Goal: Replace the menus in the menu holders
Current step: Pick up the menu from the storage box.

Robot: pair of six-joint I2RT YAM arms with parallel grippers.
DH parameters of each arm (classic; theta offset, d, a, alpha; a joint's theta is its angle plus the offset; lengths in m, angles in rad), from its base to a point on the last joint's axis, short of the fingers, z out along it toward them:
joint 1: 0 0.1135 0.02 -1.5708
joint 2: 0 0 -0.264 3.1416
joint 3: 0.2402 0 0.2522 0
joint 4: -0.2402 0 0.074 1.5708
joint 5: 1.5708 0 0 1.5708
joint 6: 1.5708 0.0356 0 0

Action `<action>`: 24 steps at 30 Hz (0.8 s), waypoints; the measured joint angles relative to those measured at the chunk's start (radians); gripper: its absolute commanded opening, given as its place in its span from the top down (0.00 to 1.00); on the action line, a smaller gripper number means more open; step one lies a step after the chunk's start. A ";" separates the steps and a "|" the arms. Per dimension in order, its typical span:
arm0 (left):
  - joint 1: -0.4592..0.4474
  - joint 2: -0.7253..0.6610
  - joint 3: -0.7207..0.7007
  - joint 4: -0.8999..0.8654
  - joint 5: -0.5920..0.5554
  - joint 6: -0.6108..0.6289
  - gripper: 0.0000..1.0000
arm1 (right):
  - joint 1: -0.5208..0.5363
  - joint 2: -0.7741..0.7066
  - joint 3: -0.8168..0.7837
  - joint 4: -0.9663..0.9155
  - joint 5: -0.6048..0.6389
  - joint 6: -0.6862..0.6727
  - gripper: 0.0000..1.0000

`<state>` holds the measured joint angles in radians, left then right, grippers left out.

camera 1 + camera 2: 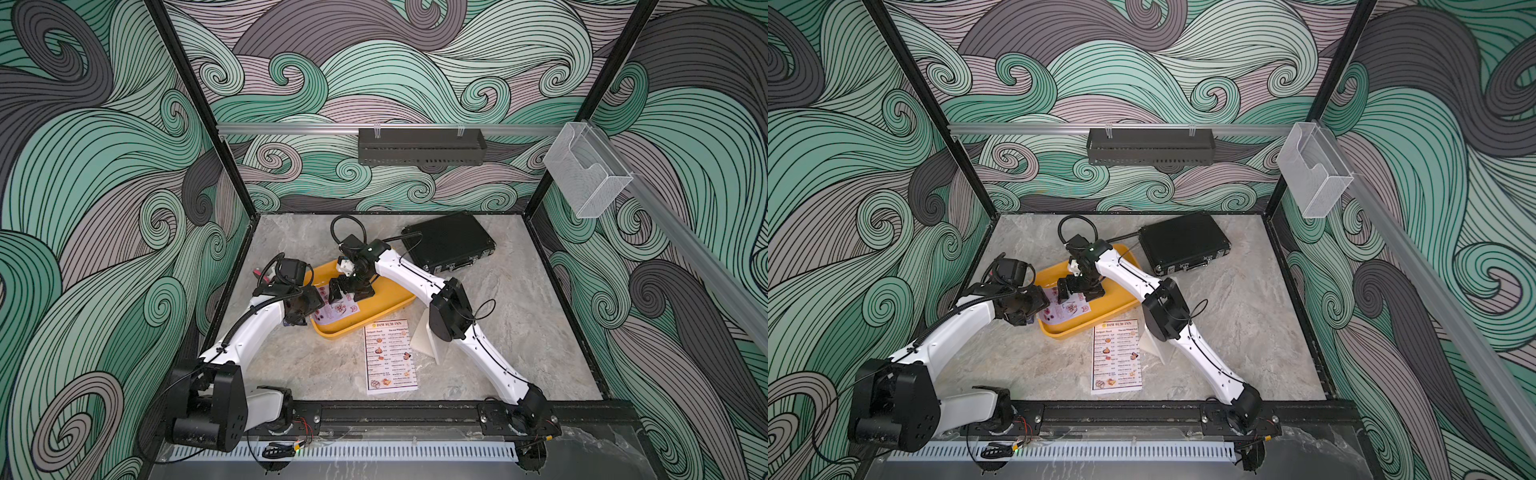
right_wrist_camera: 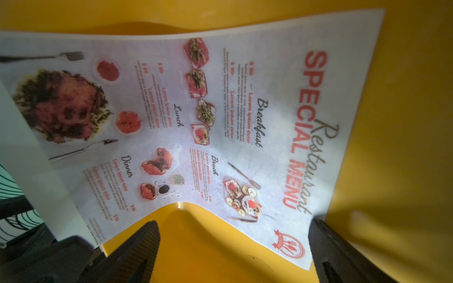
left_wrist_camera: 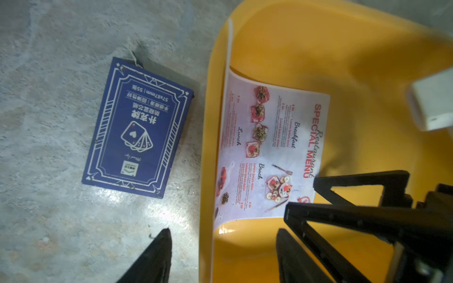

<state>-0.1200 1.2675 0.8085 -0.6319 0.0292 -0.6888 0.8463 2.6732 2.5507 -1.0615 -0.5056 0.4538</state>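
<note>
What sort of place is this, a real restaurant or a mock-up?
Probably a staged robot test cell: printed wave-pattern walls on a black frame enclose a marble-look tabletop, with restaurant props: the DIM SUM INN menu and a SPECIAL MENU sheet in a yellow tray.

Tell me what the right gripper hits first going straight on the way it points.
Most likely the SPECIAL MENU sheet, lying curled in the yellow tray: the right gripper, fingers open, points at its edge. Depth is unclear; the tray floor could come first.
</note>
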 measured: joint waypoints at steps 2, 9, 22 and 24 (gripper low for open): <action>0.000 0.007 0.006 -0.003 -0.004 0.000 0.38 | 0.003 0.004 0.000 0.013 -0.012 0.005 0.02; 0.000 0.045 0.071 -0.002 -0.016 0.014 0.61 | 0.007 0.007 -0.001 0.031 -0.034 0.013 0.02; 0.000 0.091 0.090 -0.021 -0.035 0.038 0.93 | 0.007 0.007 -0.005 0.037 -0.037 0.015 0.03; 0.000 0.090 0.090 -0.027 -0.039 0.042 0.98 | 0.007 0.007 -0.005 0.037 -0.037 0.016 0.02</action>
<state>-0.1200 1.3579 0.8989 -0.6586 -0.0093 -0.6464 0.8536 2.6804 2.5462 -1.0245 -0.5423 0.4698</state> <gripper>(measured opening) 0.056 0.976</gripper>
